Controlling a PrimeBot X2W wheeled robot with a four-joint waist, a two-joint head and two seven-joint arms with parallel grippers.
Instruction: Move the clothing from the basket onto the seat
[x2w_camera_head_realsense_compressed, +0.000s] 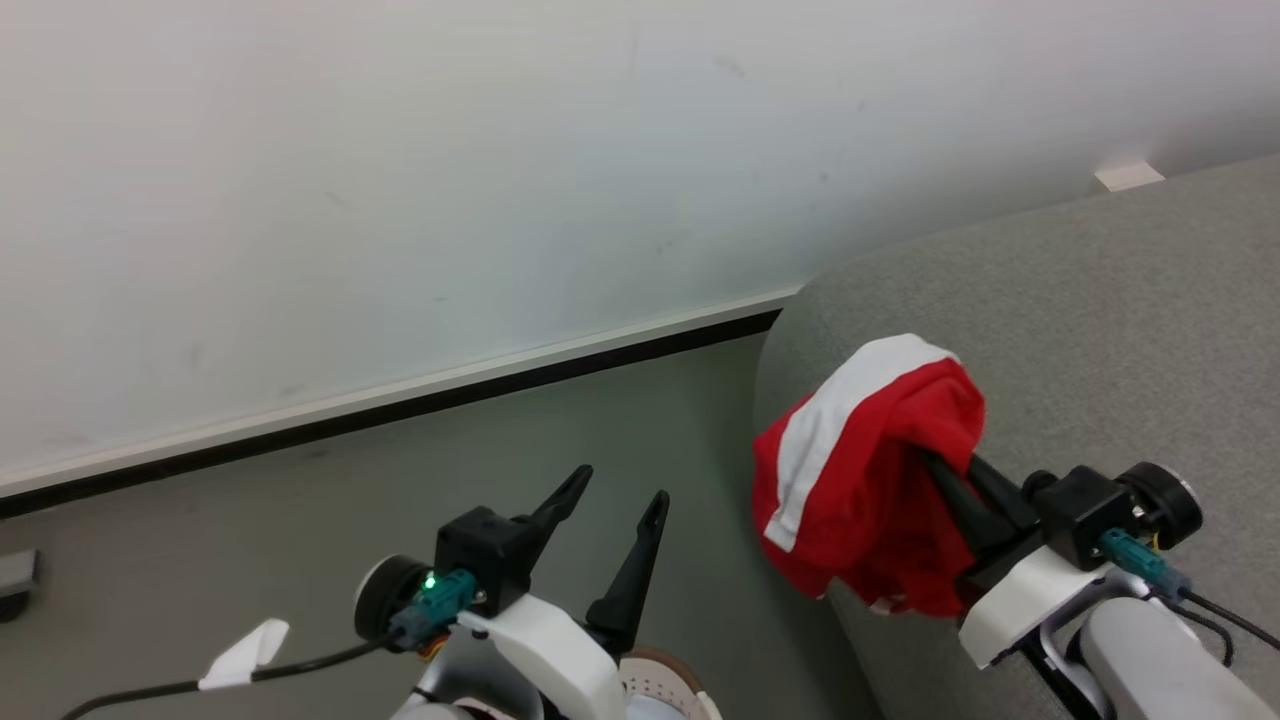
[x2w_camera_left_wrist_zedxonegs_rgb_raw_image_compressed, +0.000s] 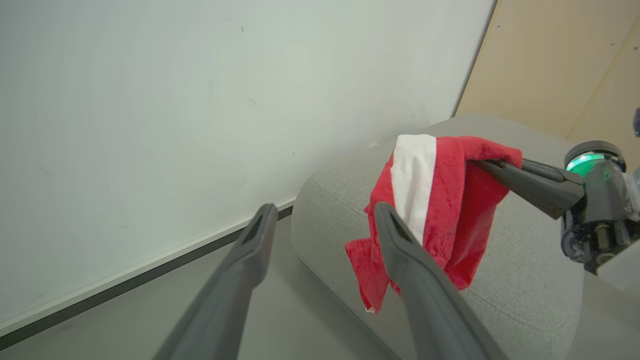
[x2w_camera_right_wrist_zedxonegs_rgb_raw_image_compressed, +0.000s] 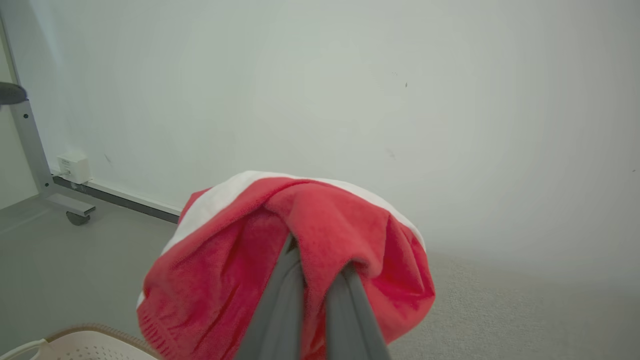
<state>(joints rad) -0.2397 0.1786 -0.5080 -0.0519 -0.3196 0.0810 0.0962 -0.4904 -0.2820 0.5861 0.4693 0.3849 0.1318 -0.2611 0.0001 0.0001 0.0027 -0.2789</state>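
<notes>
Clothing (x2w_camera_head_realsense_compressed: 860, 470), clamped in the right end effector (x2w_camera_head_realsense_compressed: 945, 475), hangs at the seat's (x2w_camera_head_realsense_compressed: 1100, 300) left edge; dropped here, it may slide to the floor (x2w_camera_head_realsense_compressed: 300, 520). Left end effector (x2w_camera_head_realsense_compressed: 620, 487) is apart.

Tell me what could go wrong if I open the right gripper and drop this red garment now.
1. The clothing hangs from the right gripper at the rounded corner of the seat, and seems partly past its edge. Released here, it may slide down to the floor.
2. Fabric is wrapped over the gripper's fingers, so it may cling to them when they open.
</notes>
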